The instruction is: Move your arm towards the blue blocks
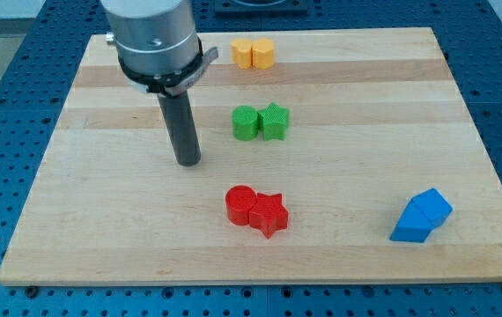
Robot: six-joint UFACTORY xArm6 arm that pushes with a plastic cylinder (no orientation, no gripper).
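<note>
A: My tip (188, 163) rests on the wooden board (101, 229). No pincer here, just a bare rod holding nothing.

B: Landmark: the red cylinder (239, 204). Tip up-left of it; red star (270, 214) touches its right side.

A: Blue blocks (421, 216), two touching, far right of it.

B: Risk: a straight run clips the red pair, dragging them along.
</note>
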